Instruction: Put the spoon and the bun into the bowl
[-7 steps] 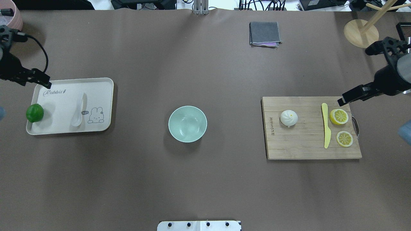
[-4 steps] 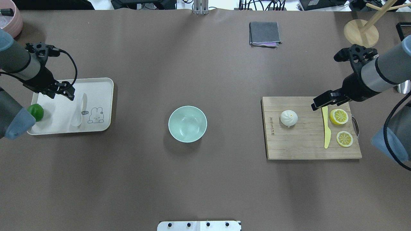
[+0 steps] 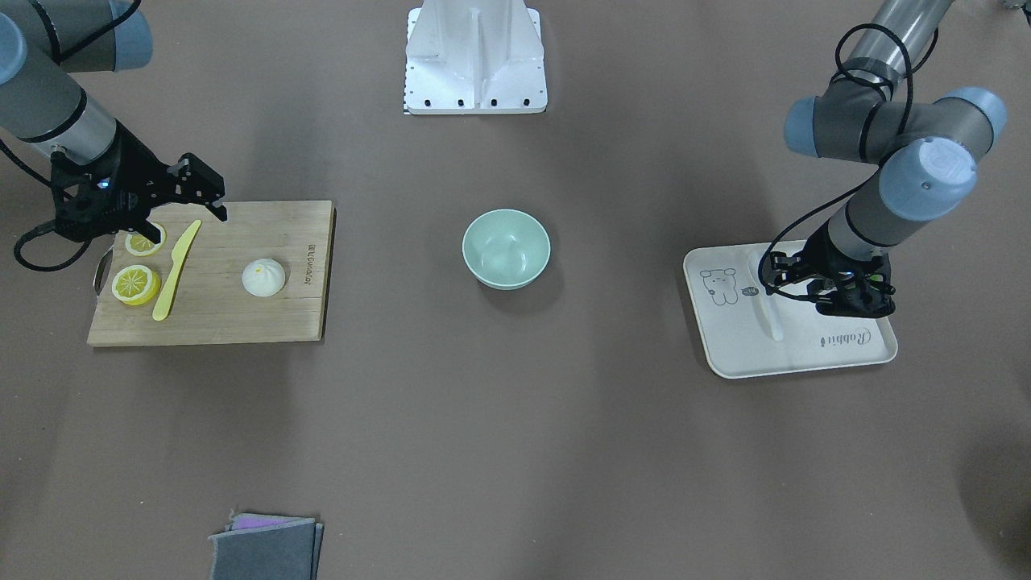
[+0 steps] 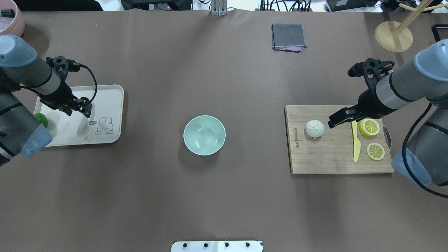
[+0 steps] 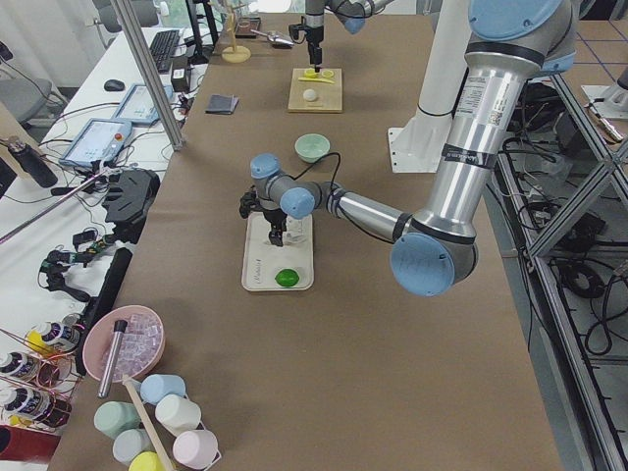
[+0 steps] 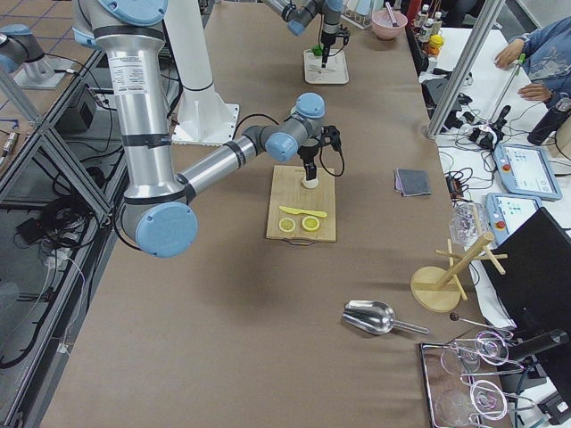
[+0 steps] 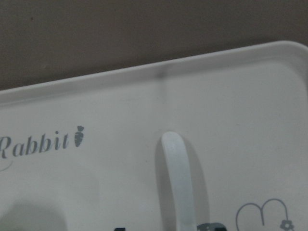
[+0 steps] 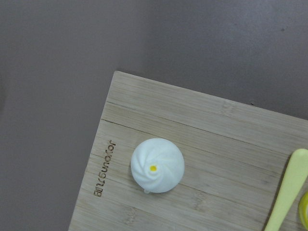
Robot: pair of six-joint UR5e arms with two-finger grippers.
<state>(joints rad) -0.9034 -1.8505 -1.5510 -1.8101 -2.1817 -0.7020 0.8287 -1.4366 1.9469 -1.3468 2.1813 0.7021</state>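
The pale mint-green bowl (image 4: 204, 135) stands empty at the table's middle, also in the front view (image 3: 506, 248). The white spoon (image 4: 84, 128) lies on the cream tray (image 4: 112, 91). My left gripper (image 4: 78, 110) is open and hovers over the spoon's handle (image 7: 175, 173), with nothing in it. The white bun (image 4: 314, 128) sits on the wooden cutting board (image 4: 325, 157) and shows in the right wrist view (image 8: 157, 165). My right gripper (image 4: 334, 121) is open and empty, above the board just right of the bun.
A green lime (image 4: 42, 119) lies at the tray's left end, partly behind my left arm. A yellow knife (image 4: 356, 147) and two lemon slices (image 4: 375, 151) lie on the board's right part. A folded grey cloth (image 4: 288, 36) and a wooden stand (image 4: 393, 36) are at the far side.
Both arms have swung inward. My left gripper moved right across the tray to above the spoon's handle. My right gripper moved left over the board to beside the bun.
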